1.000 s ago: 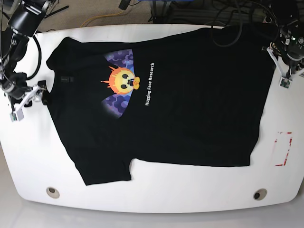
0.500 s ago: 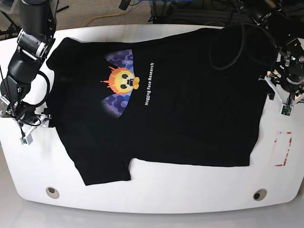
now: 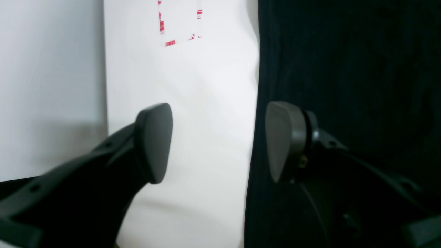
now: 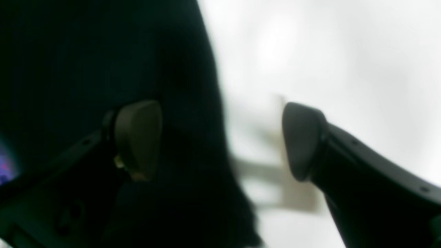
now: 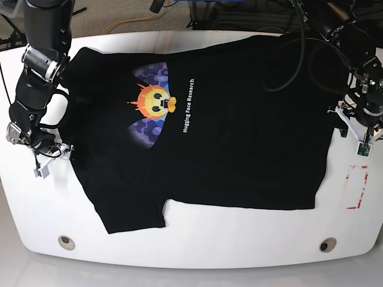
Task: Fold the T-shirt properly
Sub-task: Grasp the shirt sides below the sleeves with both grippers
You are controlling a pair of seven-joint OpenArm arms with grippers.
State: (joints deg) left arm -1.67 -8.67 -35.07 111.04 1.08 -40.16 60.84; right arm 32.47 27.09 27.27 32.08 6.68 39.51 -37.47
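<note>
Two grippers wide apart, nothing held: left gripper [image 3: 218, 141] straddling T-shirt [image 5: 209, 131] hem mid right; right gripper [image 4: 220, 139] straddling shirt edge mid left.

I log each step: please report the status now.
Left gripper open, straddling T-shirt hem. Right gripper open, straddling opposite edge. T-shirt flat, unfolded. Nothing in the way.
</note>
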